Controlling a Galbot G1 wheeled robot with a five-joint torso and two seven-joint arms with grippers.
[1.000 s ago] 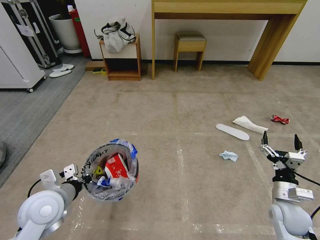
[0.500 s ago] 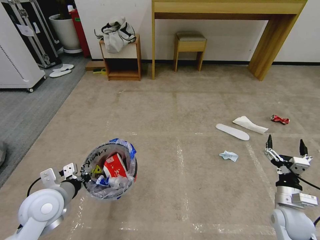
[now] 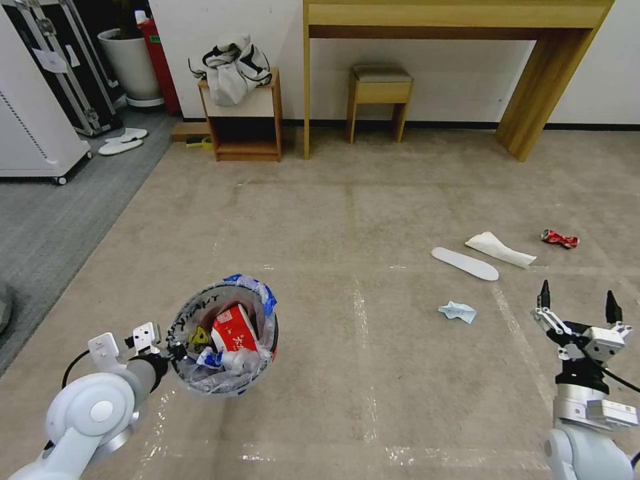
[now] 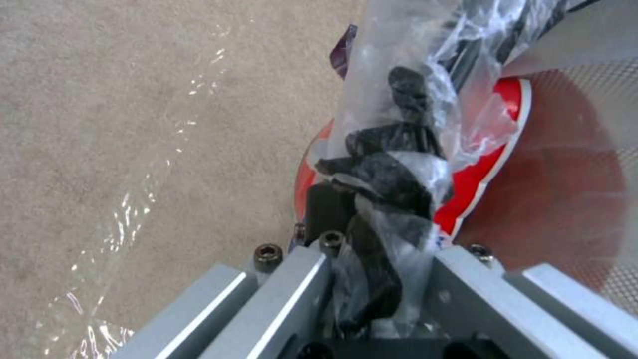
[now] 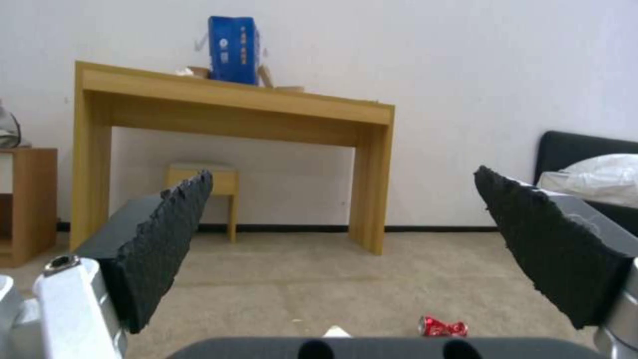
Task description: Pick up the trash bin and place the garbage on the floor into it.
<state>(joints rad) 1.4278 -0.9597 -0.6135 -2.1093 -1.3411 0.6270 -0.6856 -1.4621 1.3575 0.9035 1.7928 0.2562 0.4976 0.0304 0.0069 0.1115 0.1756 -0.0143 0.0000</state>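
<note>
From the head camera, the left gripper point(image 3: 175, 351) holds the grey trash bin point(image 3: 223, 347) by its rim, clear of the carpet point(image 3: 373, 220), mouth up for the blue-white tissue point(image 3: 457, 311), white slipper point(image 3: 465, 263) and crushed can point(image 3: 560, 239). The left wrist camera shows fingers point(image 4: 372, 209) pinching bag and rim together. The right wrist camera shows the right gripper point(image 5: 342, 249) spread wide and empty, ready to grasp.

I see the trash bin point(image 3: 223, 347), a small round grey pail with a clear bag inside it, held up off the floor point(image 3: 373, 220) at my left. In it lie a red-and-white carton point(image 3: 230, 330) and some crumpled white wrappers. On the beige carpet at my right lie a flat white slipper point(image 3: 465, 263), a white tissue point(image 3: 500, 249), a crushed red can point(image 3: 559, 239) and a white-blue wrapper point(image 3: 457, 311).
</note>
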